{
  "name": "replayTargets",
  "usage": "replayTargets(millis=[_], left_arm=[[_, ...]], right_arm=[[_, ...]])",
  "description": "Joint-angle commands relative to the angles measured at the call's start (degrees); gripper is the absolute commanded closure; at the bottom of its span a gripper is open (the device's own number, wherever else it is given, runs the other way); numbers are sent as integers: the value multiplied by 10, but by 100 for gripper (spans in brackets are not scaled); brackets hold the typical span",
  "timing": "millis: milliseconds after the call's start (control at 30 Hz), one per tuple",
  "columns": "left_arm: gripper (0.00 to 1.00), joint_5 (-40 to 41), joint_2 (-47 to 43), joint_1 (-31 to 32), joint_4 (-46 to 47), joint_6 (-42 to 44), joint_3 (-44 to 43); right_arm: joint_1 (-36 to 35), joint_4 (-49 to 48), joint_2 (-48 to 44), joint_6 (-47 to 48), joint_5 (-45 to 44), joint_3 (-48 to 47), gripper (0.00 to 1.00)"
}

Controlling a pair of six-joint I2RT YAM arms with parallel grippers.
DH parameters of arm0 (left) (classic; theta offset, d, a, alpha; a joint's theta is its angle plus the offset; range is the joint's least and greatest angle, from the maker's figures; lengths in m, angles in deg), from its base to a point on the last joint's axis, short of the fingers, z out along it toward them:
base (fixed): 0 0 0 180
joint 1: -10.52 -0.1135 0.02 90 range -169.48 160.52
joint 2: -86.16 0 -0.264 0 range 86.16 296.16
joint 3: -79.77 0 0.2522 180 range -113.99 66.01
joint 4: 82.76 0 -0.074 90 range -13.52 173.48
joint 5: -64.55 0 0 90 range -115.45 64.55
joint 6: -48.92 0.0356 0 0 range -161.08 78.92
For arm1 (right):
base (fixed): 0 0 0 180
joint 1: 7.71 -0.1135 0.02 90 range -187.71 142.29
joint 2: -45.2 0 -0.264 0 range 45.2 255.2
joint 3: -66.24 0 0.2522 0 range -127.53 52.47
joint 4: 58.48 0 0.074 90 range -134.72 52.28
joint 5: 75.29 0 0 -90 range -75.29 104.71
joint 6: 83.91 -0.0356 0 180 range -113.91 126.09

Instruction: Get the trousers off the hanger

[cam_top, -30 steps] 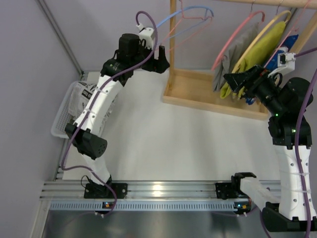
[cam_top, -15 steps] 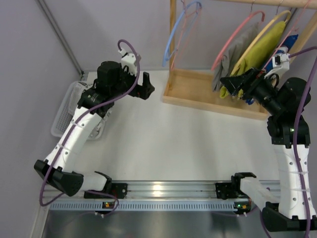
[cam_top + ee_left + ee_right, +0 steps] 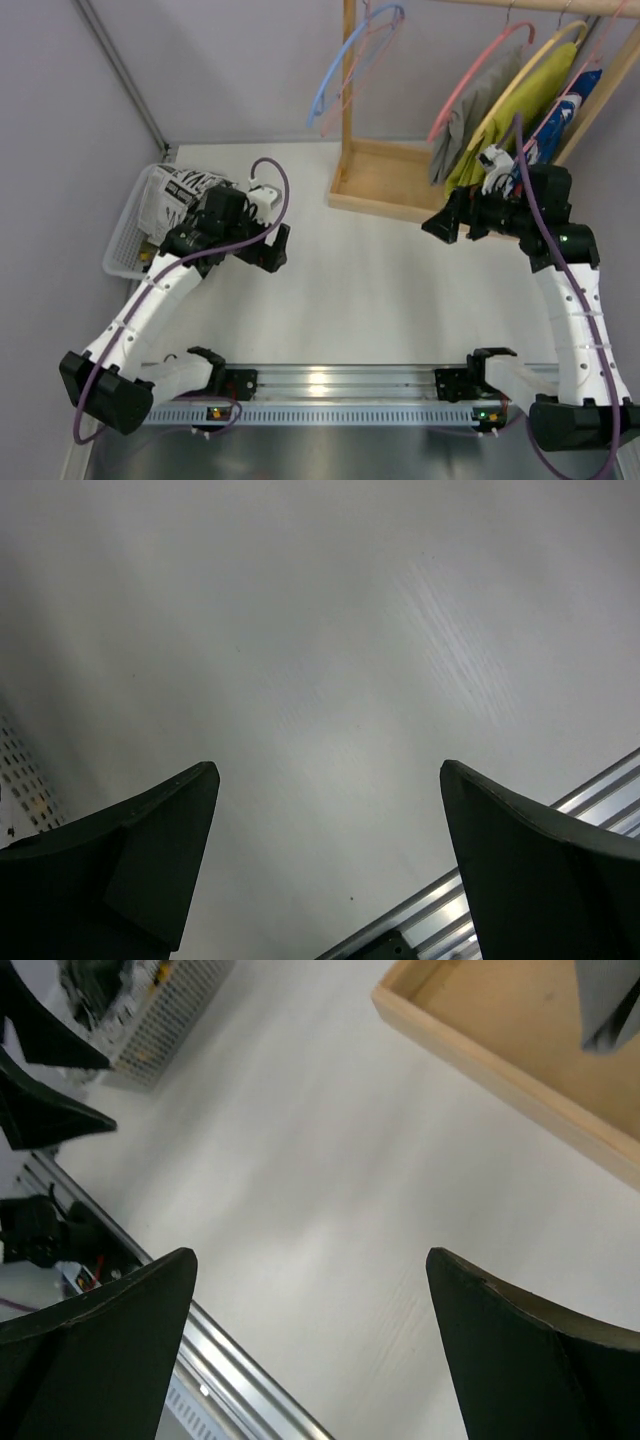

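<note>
Trousers (image 3: 188, 190) are bunched up in the white basket (image 3: 122, 250) at the table's left edge. The hanger (image 3: 338, 98) hangs bare on the wooden rack (image 3: 380, 205), right beside a light blue hanger (image 3: 322, 95). Left gripper (image 3: 272, 250) and right gripper (image 3: 440, 222) both hover over the table with jaws spread wide, nothing in either.

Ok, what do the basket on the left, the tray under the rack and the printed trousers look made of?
The basket looks like white plastic or coated wire: a fine open grid, matt. The tray looks like pale bare wood, with square board edges and no gloss. The trousers look like soft cloth, crumpled in folds; the weave is too small to tell.
</note>
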Motion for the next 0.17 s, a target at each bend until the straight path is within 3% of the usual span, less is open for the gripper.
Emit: replayTargets(millis=[0,133], left_arm=[[2,45,-30,-10,-2,8,12],[1,66,-23,-17,-2,-7,10]], right_arm=[[-4,78,-7,118,-25,28,1],[-5,98,-14,157,-48,61,1]])
